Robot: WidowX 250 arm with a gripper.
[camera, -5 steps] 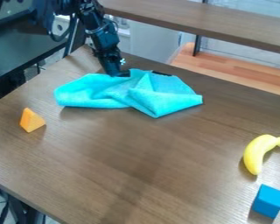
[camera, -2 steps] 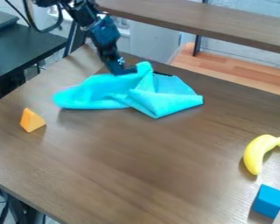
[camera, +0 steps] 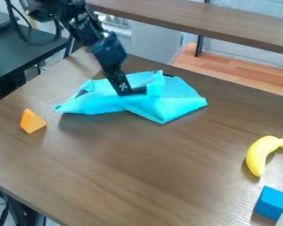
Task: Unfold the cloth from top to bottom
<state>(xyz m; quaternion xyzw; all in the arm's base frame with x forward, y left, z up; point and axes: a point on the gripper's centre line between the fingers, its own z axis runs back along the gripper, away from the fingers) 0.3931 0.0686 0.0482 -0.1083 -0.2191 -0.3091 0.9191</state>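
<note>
The black gripper (camera: 132, 92) is over the middle of the turquoise cloth (camera: 162, 106), shut on a part of its upper layer. The cloth lies bunched and folded on the far half of the table, with one pointed end to the left and a wider folded part to the right. Its front edge comes to a blunt corner below and right of the gripper. A small dark patch shows near its upper left edge. The gripper and arm hide part of the cloth's top left.
An orange wedge block (camera: 32, 121) stands at the left of the brown table (camera: 138, 176). A yellow banana (camera: 263, 154) and a blue block (camera: 270, 203) are at the right. Behind the far edge is a wooden shelf (camera: 227, 26).
The gripper has come down the view and slightly right, off the cloth's far edge to its middle. The cloth's raised top has shifted with it, and its front edge sits a little nearer.
</note>
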